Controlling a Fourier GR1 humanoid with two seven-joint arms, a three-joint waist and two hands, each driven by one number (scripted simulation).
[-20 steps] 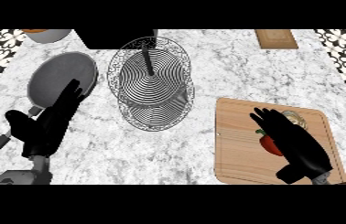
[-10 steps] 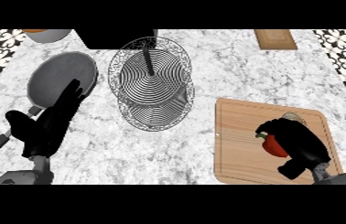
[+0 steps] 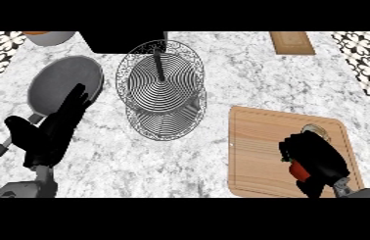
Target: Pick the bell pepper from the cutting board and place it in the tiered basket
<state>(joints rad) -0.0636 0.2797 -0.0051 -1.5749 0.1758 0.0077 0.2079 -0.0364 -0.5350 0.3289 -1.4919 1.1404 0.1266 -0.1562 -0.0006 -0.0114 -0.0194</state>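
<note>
Closest to the robot, at the right, the black right hand [image 3: 314, 153] sits on top of the light brown wooden cutting board [image 3: 253, 151]. Its fingers are curled round the red bell pepper [image 3: 295, 171], so only a small bit of red peeks out on the hand's left side. The pepper is low over the board's near right part, but I cannot tell if it touches the wood. Just past the hand, a small round thing [image 3: 318, 129] lies on the board, and I cannot tell what it is. At the left, the black left hand [image 3: 47, 136] is open, with its fingers straight and pointing away from the robot. Its fingertips [image 3: 76, 93] cover the near edge of a round grey pan [image 3: 61, 80]. Both the pan and the board rest on the white and grey marble counter [image 3: 239, 82]. In the middle, well apart from the board, stands the round wire tiered basket [image 3: 173, 121], with a dark post [image 3: 157, 66] rising from its centre. Nothing lies in it. Farther back there is a black box [image 3: 119, 40] just behind the basket, a bowl [image 3: 47, 37] at the far left, and a small wooden block [image 3: 291, 42] at the far right.
</note>
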